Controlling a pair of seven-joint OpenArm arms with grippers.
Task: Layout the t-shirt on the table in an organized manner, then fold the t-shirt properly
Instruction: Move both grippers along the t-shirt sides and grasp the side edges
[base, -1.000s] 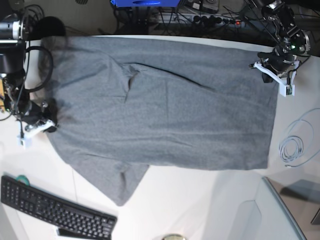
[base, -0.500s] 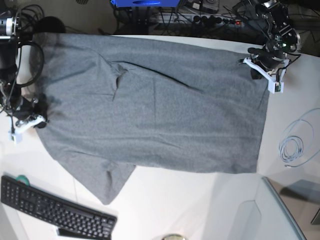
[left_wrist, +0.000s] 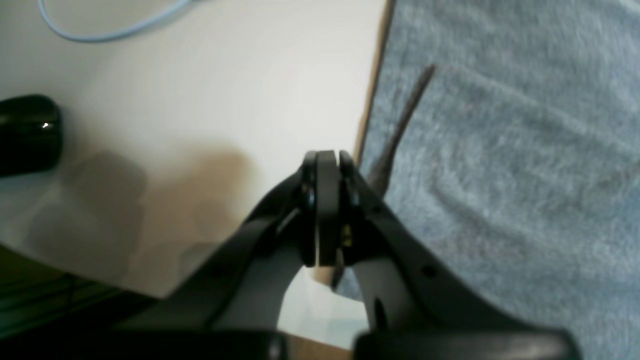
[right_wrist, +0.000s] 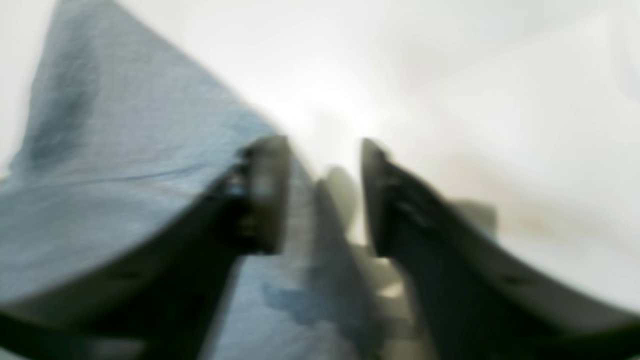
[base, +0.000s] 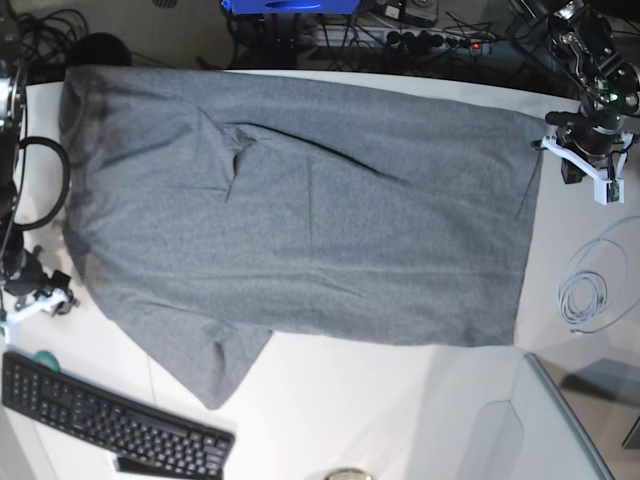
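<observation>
While spread flat, one t-shirt (base: 300, 210), one table (base: 400, 400), two pincers: left (left_wrist: 325, 165) closed empty, right (right_wrist: 325, 165) parted.

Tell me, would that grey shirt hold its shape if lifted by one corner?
Probably not. The t-shirt lies limp with a crease near one sleeve, so it would likely droop and bunch. Its knit looks soft and thin in the left wrist view, so it is probably light and may drag across the table.

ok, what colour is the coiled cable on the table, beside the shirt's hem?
Pale blue thin coiled cable; the base view shows it best.
</observation>
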